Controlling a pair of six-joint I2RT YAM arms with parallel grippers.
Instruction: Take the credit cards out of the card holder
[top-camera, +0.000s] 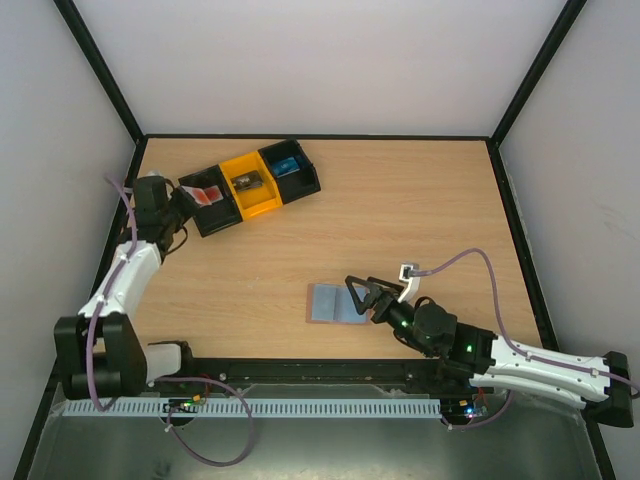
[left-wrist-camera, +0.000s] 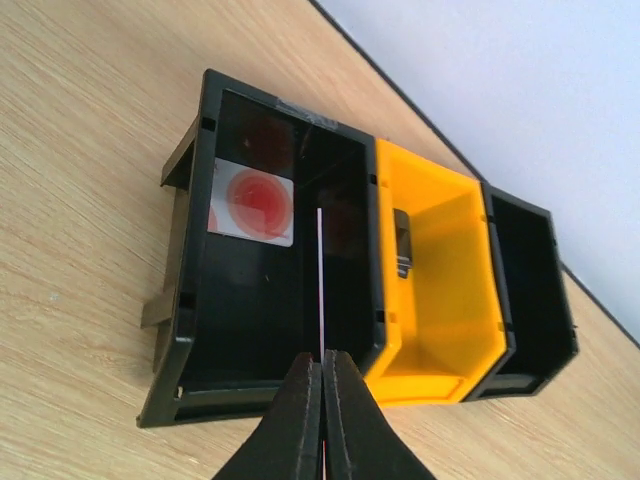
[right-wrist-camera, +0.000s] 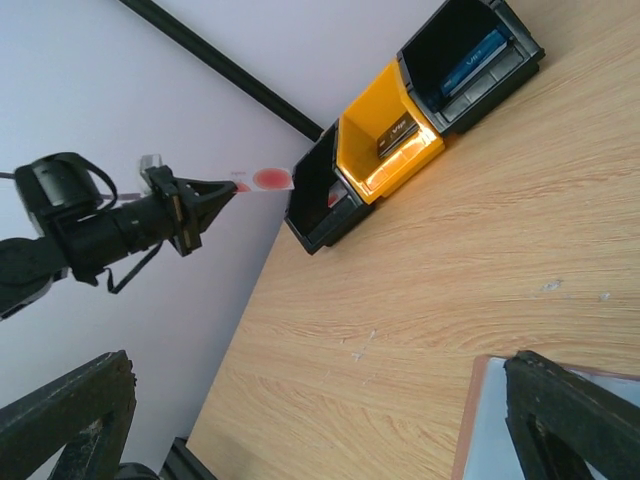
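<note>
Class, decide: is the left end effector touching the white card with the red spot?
Touching. The left wrist view shows the left end effector shut on the card, seen edge-on.

Fingers of right hand (right-wrist-camera: 320, 365) wide apart, low in view. Corner of card holder (right-wrist-camera: 485, 425) flat on wooden surface (right-wrist-camera: 450, 250), by one finger. Left hand (right-wrist-camera: 228, 190) pinches white card (right-wrist-camera: 265, 180) with red spot, near row of bins (right-wrist-camera: 360, 130). Blue card (right-wrist-camera: 475, 60) in far black bin.
</note>
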